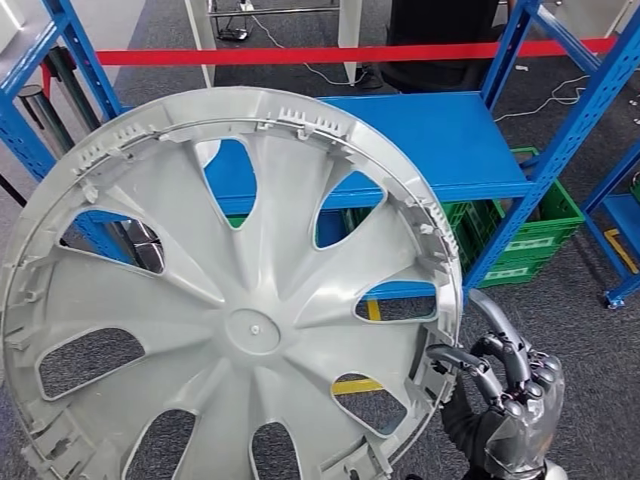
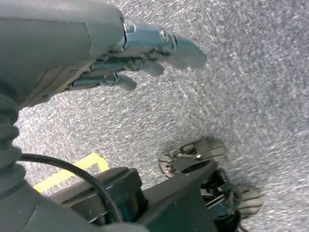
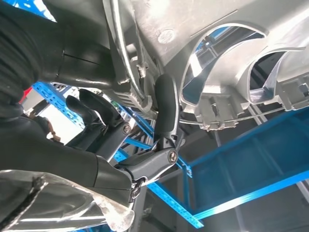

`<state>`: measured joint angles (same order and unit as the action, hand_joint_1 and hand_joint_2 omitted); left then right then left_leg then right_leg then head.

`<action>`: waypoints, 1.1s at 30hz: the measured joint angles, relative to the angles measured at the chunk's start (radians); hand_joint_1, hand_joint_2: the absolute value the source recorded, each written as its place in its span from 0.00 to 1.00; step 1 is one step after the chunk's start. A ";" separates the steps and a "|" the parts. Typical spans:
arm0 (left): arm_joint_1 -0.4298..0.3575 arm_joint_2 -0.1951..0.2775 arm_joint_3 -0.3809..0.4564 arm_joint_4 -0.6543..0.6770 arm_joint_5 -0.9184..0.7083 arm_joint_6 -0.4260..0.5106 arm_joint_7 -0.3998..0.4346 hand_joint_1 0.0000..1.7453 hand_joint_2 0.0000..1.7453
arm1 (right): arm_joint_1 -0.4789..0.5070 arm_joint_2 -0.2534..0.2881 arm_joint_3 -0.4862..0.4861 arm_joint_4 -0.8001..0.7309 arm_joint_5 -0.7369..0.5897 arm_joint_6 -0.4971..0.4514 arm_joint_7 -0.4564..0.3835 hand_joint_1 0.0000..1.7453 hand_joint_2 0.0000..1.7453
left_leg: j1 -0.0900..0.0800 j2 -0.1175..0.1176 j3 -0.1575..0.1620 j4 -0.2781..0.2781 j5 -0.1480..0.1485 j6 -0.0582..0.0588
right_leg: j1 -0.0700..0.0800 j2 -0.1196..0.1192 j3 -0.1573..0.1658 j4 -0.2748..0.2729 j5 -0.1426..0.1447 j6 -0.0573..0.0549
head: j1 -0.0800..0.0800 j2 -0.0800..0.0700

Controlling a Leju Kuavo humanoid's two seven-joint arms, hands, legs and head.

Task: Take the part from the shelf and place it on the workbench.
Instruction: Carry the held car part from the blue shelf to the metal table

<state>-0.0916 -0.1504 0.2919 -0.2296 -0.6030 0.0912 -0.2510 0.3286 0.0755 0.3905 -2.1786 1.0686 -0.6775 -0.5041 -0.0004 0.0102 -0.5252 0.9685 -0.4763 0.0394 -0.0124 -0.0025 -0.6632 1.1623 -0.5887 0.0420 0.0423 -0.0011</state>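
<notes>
I see my right hand holding the hubcap up in front of the head camera. The hubcap is big, round and silver-grey, with long spokes and long holes between them. I am looking at its back side, with little clips along the rim. It is tilted, and its left and bottom parts are cut off by the picture's edge.

My right hand grips the rim at the hubcap's lower right. The fingers hook over the rim. In the right wrist view a dark finger presses against the inside of the rim of the hubcap, and the rest of the hand is partly hidden by its own cover.

Behind the hubcap stands a blue shelf. Much of it is hidden by the hubcap, and I see bits of it through the holes. Green crates sit under the shelf at its right end. A red tape runs across behind the shelf. A black chair stands behind the tape, cut off at the top.

My left hand hangs over the grey carpet floor. It holds nothing and its fingers are stretched out, a little apart. A yellow line is on the floor, partly hidden.
</notes>
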 joint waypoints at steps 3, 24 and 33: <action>0.001 -0.002 0.003 0.000 0.000 0.000 -0.004 0.00 1.00 | -0.004 -0.002 0.003 0.004 -0.003 0.000 -0.001 1.00 1.00 | -0.005 0.002 -0.048 0.006 0.034 0.002 | 0.000 0.000 -0.006 0.133 -0.038 0.002 | 0.000 0.000; 0.009 -0.002 0.023 0.002 0.000 0.012 -0.014 0.00 1.00 | -0.030 -0.023 0.039 0.031 -0.032 -0.001 0.012 1.00 1.00 | -0.004 -0.012 0.057 0.014 -0.043 -0.032 | 0.004 -0.007 0.056 -0.173 0.156 -0.031 | -0.006 0.000; 0.015 -0.006 0.037 0.002 0.004 0.016 -0.019 0.00 1.00 | -0.052 -0.058 0.071 0.051 -0.045 -0.003 0.046 1.00 1.00 | -0.006 0.002 -0.017 -0.008 0.021 0.002 | -0.001 -0.001 -0.034 0.108 -0.021 0.007 | -0.001 0.000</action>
<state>-0.0766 -0.1569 0.3286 -0.2272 -0.5990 0.1072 -0.2700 0.2769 0.0178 0.4611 -2.1273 1.0234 -0.6801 -0.4582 -0.0061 0.0120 -0.5423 0.9610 -0.4551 0.0416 -0.0131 -0.0036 -0.6973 1.2704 -0.6100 0.0492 0.0417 -0.0011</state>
